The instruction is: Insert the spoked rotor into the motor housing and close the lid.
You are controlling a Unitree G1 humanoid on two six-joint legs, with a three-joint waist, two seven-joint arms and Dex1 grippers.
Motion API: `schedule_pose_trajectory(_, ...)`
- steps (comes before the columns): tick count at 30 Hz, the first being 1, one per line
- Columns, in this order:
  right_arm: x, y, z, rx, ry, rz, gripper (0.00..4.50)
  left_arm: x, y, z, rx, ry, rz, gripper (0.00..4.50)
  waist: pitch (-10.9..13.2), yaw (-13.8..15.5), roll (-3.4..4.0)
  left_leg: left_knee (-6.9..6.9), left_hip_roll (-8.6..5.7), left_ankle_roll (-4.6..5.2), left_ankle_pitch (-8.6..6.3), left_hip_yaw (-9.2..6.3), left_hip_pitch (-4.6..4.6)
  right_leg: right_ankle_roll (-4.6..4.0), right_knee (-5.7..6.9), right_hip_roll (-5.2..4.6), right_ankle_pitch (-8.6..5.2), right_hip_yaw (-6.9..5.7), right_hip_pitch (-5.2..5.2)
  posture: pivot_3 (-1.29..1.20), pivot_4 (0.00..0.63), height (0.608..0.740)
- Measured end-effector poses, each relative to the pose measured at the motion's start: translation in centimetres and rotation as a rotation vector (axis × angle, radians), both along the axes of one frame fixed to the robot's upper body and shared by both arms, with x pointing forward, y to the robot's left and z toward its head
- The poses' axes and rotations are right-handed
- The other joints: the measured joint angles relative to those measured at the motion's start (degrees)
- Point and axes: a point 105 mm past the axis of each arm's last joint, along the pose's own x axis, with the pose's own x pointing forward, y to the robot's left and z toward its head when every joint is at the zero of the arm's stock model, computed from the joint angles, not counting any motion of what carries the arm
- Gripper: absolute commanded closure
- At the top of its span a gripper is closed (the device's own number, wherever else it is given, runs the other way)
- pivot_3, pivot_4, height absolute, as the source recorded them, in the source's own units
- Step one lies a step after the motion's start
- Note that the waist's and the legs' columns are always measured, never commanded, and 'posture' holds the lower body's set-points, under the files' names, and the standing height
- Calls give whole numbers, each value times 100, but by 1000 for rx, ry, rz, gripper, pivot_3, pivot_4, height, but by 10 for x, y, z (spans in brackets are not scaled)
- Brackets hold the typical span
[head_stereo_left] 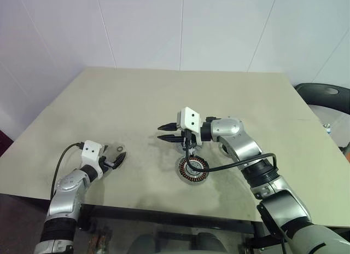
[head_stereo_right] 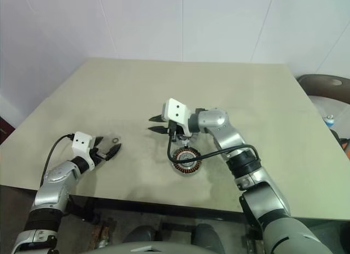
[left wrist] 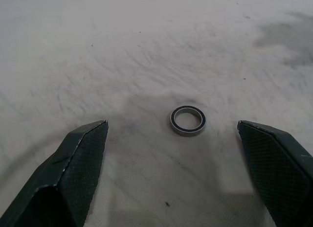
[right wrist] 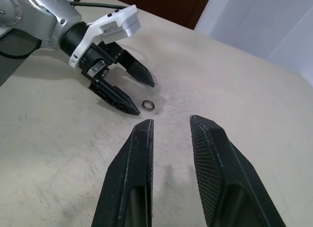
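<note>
Showing the motor housing on the table under the right arm | left wrist: left gripper spread wide, small ring lying between fingertips, untouched | right wrist: right gripper empty, fingers slightly apart.

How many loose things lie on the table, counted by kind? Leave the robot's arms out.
Motor housing with copper windings: 1
Small dark ring, on the table between the open fingers of the left gripper: 1
Round metal part, under the right gripper: 1
Round part, beside the right forearm: 1
Total: 4
</note>
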Motion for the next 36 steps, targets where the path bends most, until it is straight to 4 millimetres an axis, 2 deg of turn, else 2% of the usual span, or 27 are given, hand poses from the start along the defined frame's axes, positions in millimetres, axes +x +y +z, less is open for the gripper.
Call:
schedule_pose_trajectory(18,1,-2,-4,-12,-24,-22,3257,8,-17,0,-12,86,-21,0,-11,137,6,6,-5,0,0,-3,3,0,0,-3,0,0,8,0,0,740)
schedule_pose_trajectory(36,0,-5,-8,-35,-52,-28,3257,12,-26,-1,-11,67,-12,0,-13,153,9,15,-8,1,0,-6,8,0,2,-5,0,0,19,0,0,740)
